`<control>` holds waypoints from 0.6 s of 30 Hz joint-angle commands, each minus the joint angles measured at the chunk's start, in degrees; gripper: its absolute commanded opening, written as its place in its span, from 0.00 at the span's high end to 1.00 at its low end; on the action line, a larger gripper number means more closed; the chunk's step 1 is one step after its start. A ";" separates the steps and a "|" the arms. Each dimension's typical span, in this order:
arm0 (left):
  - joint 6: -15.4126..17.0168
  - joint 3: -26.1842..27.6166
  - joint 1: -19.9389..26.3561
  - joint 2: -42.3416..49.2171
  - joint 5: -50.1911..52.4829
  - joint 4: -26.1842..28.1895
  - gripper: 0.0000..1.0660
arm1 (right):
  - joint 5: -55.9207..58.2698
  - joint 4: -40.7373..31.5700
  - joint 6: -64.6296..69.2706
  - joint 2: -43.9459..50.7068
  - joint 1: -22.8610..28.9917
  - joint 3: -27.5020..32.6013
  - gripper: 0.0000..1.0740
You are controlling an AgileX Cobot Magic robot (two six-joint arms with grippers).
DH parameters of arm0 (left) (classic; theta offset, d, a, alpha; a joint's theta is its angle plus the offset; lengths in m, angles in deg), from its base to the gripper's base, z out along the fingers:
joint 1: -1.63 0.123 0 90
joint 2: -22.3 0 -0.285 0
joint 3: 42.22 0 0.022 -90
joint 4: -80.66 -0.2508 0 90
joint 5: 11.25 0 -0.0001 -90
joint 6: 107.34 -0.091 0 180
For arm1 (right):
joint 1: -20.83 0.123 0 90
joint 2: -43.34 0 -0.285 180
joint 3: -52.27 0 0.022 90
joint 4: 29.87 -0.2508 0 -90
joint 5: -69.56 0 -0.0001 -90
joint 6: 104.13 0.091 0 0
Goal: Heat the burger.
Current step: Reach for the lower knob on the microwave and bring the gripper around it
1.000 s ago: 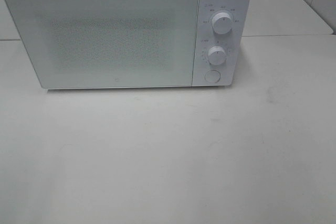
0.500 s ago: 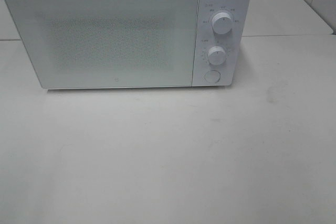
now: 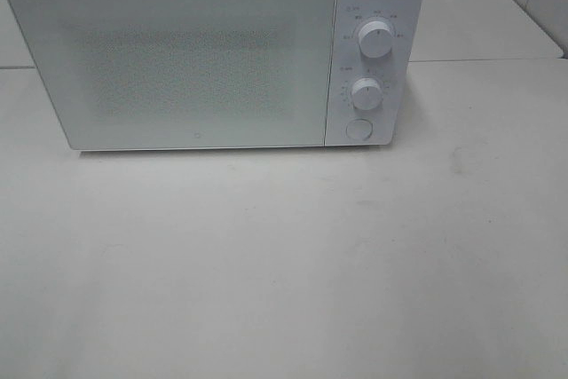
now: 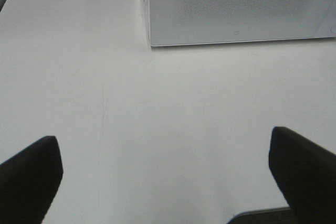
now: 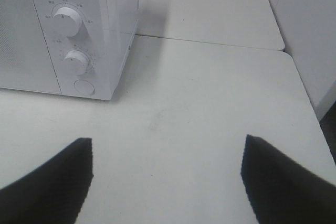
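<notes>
Left fingers [image 4: 29, 182]: spread wide, nothing between, nothing held. Hanging above the desk [image 3: 284, 264], in front of the microwave's [image 3: 195, 59] left corner and well apart from it.

Right fingers [image 5: 52, 192]: same, fully apart and empty. Facing the control side, near but not touching. Neither arm visible in the high view.

Further out: microwave at the back of the desk, door [image 3: 177, 64] shut. Frosted panel, so no look inside. On the right strip: upper knob [image 3: 377, 40], lower knob [image 3: 366, 92], round button [image 3: 358, 129] below them.

Burger: not visible in any view. Could be behind the shut door, or off-frame; can't tell.

Probable stage: either very start (door to open, burger to fetch) or burger already in w/ dial to set. Impossible to pick from here.

Risks, as judged:
- Turning a dial w/o confirming contents = oven running empty.
- Button sits just under the lower knob. An off-centre push w/ spread fingers could nudge that knob instead and change the setting.
- Hard push on button or knob could slide the whole unit back on the smooth desk, esp. w/ no second arm bracing it.
- If the door pops open, prob. a swing toward the left side. Left arm parked in front of that corner may get clipped.
</notes>
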 commanded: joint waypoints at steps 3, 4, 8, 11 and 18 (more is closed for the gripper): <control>0.34 0.00 0.29 1.43 0.80 0.17 0.05 | -8.54 0.11 0.46 -7.45 -0.17 -0.52 0.30; 0.34 0.00 0.29 1.43 0.80 0.17 0.05 | -8.54 0.11 0.46 -7.45 -0.17 -0.52 0.30; 0.34 0.00 0.29 1.43 0.80 0.17 0.05 | -14.27 0.11 0.46 -13.01 -0.17 -0.52 0.30; 0.34 0.00 0.29 1.43 0.80 0.17 0.05 | -20.63 0.11 0.46 -18.28 -0.17 -0.52 0.30; 0.34 0.00 0.29 1.43 0.80 0.17 0.05 | -32.20 0.11 0.46 -27.39 -0.17 -0.52 0.30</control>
